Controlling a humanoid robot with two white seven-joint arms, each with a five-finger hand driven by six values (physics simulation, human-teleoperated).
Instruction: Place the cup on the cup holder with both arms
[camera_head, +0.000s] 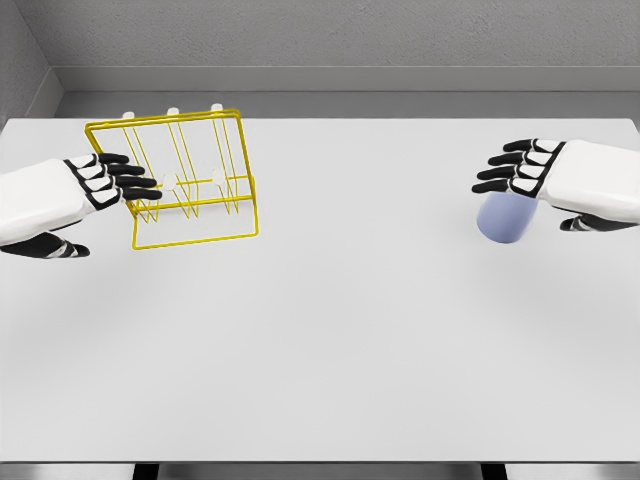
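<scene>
On the white desk (320, 330), toward the far left: yellow wire cup holder (190, 180), a rectangular base frame with an upright back frame and several thin pegs tipped with pale caps. Tilted look to the back frame, leaning toward the far edge. At the holder's left side: left hand (95, 185), white with black fingers (130, 180), arm entering from the left edge. Fingers extended and slightly fanned, pointing right, overlapping the left end of the wire frame; thumb lower down, well apart from the other digits, near the left edge. Nothing visibly clasped; whether the fingertips actually touch the wire cannot be told.

Far to the right, well apart from the holder: pale blue cup (505, 218), resting on the desk near the right edge, upper portion hidden behind the right hand (545, 175). Right arm entering from the right edge, black fingers (510, 170) stretched out and loosely fanned toward the left, lying above the cup; thumb showing lower right, just beside the cup's side. Not closed around the cup as far as can be seen; contact with it unclear.

Between holder and cup: bare desk. Behind: grey wall meeting the desk's far edge. Along the near edge: dark band beneath the desk top.
</scene>
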